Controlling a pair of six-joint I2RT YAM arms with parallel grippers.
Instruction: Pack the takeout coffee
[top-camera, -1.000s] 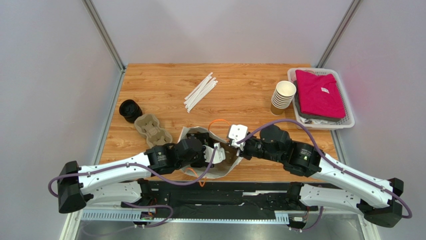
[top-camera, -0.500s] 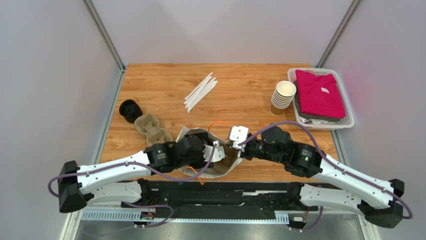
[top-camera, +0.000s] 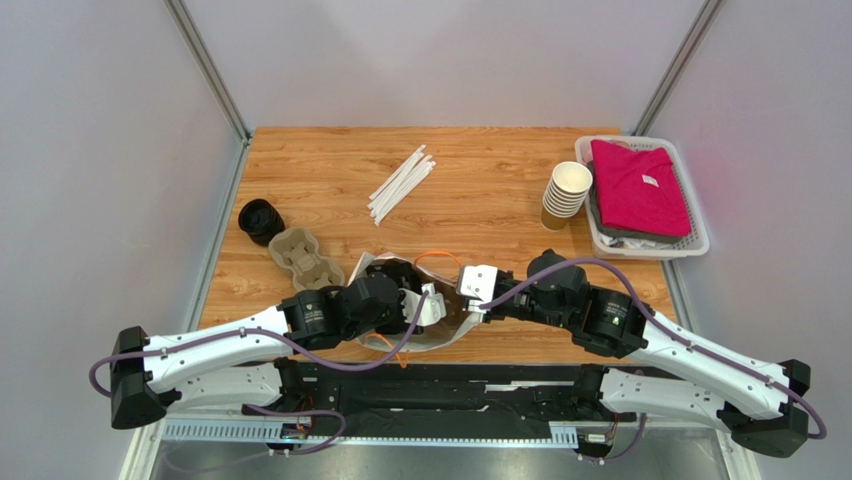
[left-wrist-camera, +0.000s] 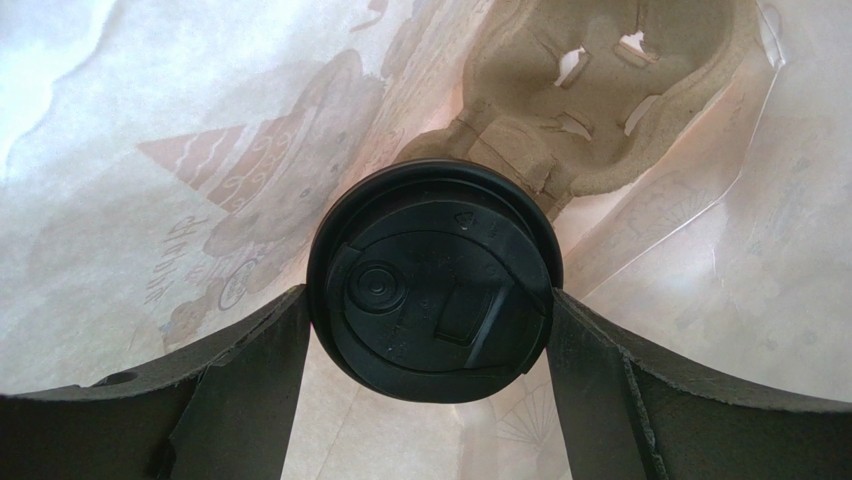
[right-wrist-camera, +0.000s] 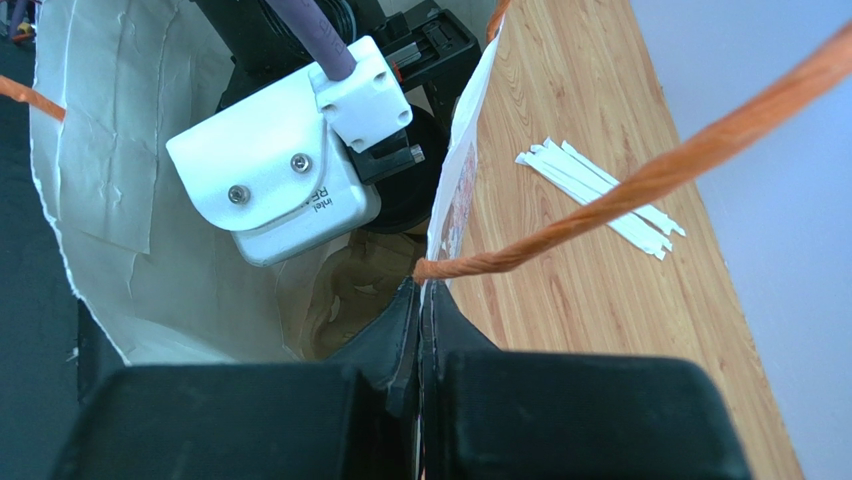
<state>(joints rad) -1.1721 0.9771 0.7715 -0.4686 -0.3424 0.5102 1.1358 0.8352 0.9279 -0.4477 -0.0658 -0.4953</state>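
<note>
The left gripper clasps the takeout coffee.

We saw the takeout coffee only by its lid, which was plain matt black. The paper bag around it was white inside, with a print showing through in faded reddish brown: a triangle crossed by wavy lines, and some lettering. Its handle was bright orange. The pulp tray in the bag was grey-brown, like the second tray on the table — warm orange-brown wood with a streaked grain. We noted white straws, a black stack of lids, brown cups with white insides, and a magenta shirt in a white basket. The arms had white shells and black joints — their cables were purple.
</note>
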